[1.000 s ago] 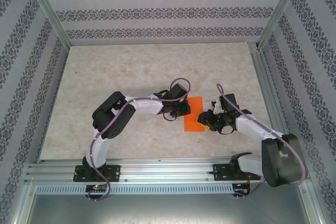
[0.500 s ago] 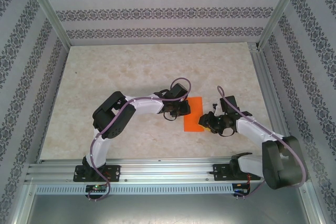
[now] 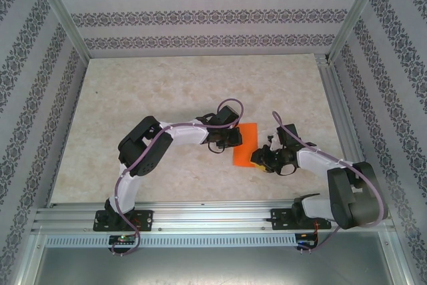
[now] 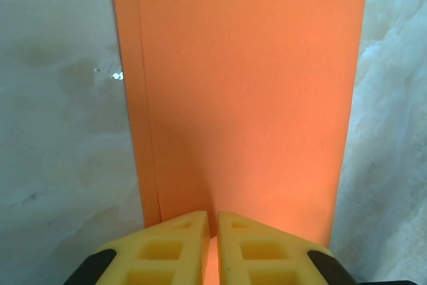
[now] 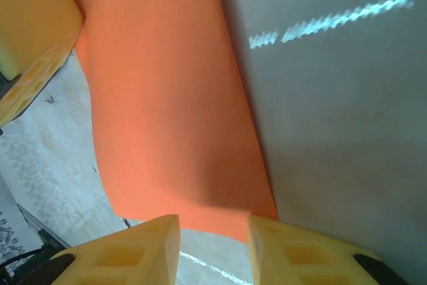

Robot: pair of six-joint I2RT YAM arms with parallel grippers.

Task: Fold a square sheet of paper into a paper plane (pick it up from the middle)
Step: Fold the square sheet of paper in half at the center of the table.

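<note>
On the left, the left gripper (image 4: 212, 215) is pinched shut on the left edge of the square sheet of paper (image 4: 247, 98), its yellow pads meeting with the orange sheet between them. I judge this hold is there to anchor the sheet while the other arm works. The sheet sits near the middle of the table, between the two wrists, and looks doubled over, with one layer's long edge showing just inside the other's. To its right, the right gripper (image 5: 213, 221) has its jaws apart, poised just at the sheet's edge without clamping it, probably lined up to take or press that side for the next fold. The table (image 3: 167, 91) is pale, marbled and glossy. Patterned wallpaper (image 3: 200, 15) lines the enclosure, and an aluminium rail (image 3: 200, 213) carries the arm bases at the near edge.
</note>
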